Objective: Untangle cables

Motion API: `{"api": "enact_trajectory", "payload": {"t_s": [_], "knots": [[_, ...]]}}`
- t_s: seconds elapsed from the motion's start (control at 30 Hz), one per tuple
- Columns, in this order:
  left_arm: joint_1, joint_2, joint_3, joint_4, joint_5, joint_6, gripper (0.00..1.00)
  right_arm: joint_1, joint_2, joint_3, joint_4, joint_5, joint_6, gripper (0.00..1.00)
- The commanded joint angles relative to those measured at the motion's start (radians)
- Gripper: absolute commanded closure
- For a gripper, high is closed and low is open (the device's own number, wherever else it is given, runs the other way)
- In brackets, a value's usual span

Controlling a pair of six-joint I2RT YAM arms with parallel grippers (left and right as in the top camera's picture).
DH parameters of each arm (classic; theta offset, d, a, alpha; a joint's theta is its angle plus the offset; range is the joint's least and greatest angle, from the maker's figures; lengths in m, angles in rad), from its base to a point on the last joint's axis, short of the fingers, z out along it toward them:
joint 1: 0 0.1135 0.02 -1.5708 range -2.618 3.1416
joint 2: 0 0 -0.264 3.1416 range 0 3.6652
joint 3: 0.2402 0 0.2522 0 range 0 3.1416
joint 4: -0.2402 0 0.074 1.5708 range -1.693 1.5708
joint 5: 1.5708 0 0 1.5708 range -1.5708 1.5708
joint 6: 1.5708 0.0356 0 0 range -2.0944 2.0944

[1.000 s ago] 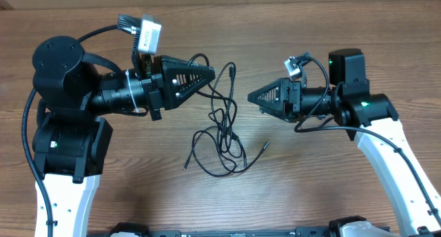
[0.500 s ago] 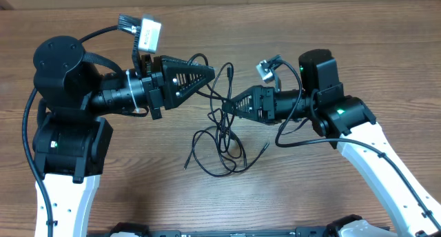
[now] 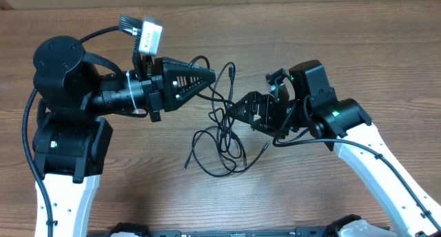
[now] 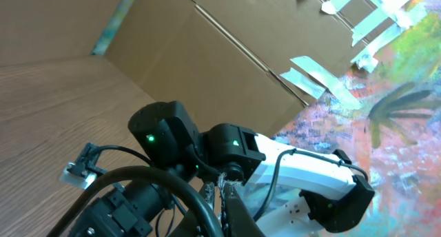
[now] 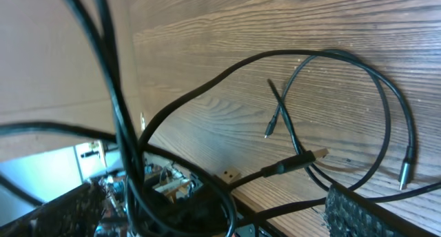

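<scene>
The cables (image 3: 222, 137) are thin black cords tangled in loops on the wooden table between the arms, with plug ends lying at the left (image 3: 186, 165), the right (image 3: 265, 146) and up top (image 3: 231, 68). My left gripper (image 3: 212, 75) is shut on a strand and holds it raised above the tangle. In the left wrist view its fingers (image 4: 224, 199) are pressed together with a black cord (image 4: 176, 185) arcing in front. My right gripper (image 3: 234, 107) is open at the tangle's upper right. In the right wrist view its fingers (image 5: 207, 220) are spread wide, and cables (image 5: 289, 165) cross between them.
The wooden table (image 3: 331, 30) extends all round the tangle. A cardboard wall (image 4: 207, 65) stands behind the table. Thicker black wires (image 3: 103, 32) and a white connector block (image 3: 148, 36) sit on my left arm.
My right gripper has moved left across the table to the tangle and turned downward. My left gripper and its held strand have not moved.
</scene>
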Motion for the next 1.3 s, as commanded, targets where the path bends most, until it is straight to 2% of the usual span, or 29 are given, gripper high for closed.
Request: {"api": "enact_trajectory", "payload": {"t_s": [0.0,0.13,0.27,0.37,0.5,0.77,1.03,1.13,1.27], "knots": [[-0.002,-0.002,0.019,0.006,0.056,0.037,0.96,0.002,0.001,-0.003,0.007,0.024,0.043,0.0],[-0.002,-0.002,0.019,0.006,0.074,0.04,0.96,0.002,0.001,-0.003,0.051,-0.054,0.042,0.0],[-0.002,-0.002,0.019,0.031,0.073,0.036,0.96,0.005,0.001,-0.003,0.194,-0.225,0.035,0.0],[-0.002,-0.002,0.019,0.103,0.073,-0.025,0.96,0.021,0.001,-0.003,0.276,-0.249,0.035,0.0],[-0.002,-0.002,0.019,0.259,0.073,-0.155,0.96,0.061,0.002,-0.003,0.265,-0.097,0.035,0.0],[-0.002,-0.002,0.019,0.622,0.092,-0.431,0.96,0.143,0.023,-0.003,0.096,0.274,0.036,0.0],[0.06,-0.002,0.019,1.062,0.034,-0.736,0.96,0.141,0.074,-0.003,-0.083,0.444,0.039,0.0],[0.137,-0.002,0.019,1.128,0.015,-0.821,0.96,0.141,0.082,-0.003,-0.112,0.477,0.039,0.0],[0.238,-0.002,0.019,1.139,0.021,-0.895,0.96,0.141,0.083,-0.003,-0.134,0.515,0.039,0.0]]}}
